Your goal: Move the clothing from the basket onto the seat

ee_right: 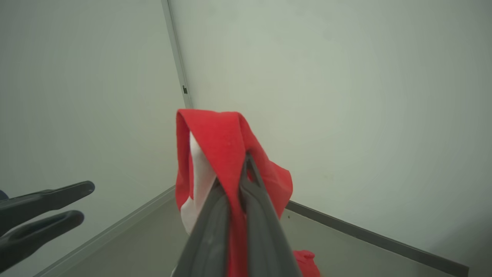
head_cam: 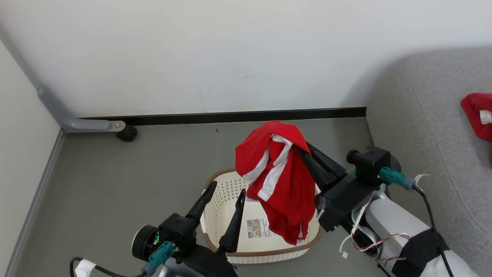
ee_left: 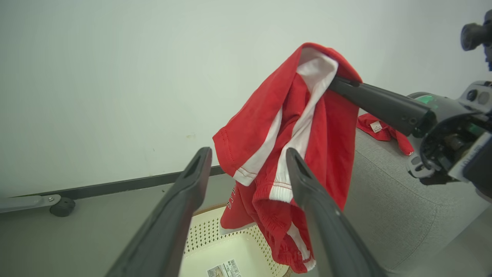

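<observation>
Right now I am holding the clothing (head_cam: 284,181) clamped in my right tool (head_cam: 303,151), and it is hanging over the basket (head_cam: 223,209) with its hem dipping inside. My left tool (head_cam: 227,189) is standing apart beside it, gripping nothing. Another red piece (head_cam: 474,111) is lying on the seat (head_cam: 419,127). The basket's label (head_cam: 259,227) is showing print too small to read.

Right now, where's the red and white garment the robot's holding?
The red and white garment hangs mid head view from the shut fingers of the right gripper, over the right half of the laundry basket, just left of the grey sofa seat.
</observation>
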Controlling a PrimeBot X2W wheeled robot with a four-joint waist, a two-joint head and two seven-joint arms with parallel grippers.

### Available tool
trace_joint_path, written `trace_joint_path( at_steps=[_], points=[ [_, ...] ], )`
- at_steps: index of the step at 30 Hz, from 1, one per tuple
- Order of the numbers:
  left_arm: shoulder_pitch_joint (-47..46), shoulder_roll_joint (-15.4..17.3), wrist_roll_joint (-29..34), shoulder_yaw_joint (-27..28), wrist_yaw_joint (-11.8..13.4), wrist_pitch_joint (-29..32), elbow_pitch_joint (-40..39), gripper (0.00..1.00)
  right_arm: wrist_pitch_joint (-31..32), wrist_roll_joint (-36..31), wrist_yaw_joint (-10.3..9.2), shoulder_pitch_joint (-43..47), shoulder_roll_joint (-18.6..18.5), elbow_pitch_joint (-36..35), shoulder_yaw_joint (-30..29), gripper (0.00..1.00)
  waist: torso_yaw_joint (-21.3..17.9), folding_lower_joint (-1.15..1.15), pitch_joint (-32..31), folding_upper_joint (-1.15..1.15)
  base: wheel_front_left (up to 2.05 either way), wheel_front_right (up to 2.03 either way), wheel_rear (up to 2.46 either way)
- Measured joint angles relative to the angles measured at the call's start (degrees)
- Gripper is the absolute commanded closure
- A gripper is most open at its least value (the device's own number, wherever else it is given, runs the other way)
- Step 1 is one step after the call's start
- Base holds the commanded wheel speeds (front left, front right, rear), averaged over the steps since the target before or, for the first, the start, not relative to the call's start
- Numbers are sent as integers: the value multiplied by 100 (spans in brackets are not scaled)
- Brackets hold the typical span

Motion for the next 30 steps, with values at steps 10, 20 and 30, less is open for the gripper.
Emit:
trace_joint_path(
  at_steps=[10, 20, 30],
  points=[
    [82, 52, -1, 57, 4, -103, 10, 0, 1, -179, 0, 255, -267, -183, -291, 100, -720, 0, 10, 0, 0, 0, 0],
    [226, 43, -1, 46, 13, -159, -1, 0, 1, -339, -1, 476, -525, -454, -589, 100, -1501, 0, 17, 0, 0, 0, 0],
    [227, 10, 13, -62, 19, -196, 0, 0, 0, -415, -25, 720, -804, -757, -935, 100, -2201, -1, 69, 0, 0, 0, 0]
  ],
)
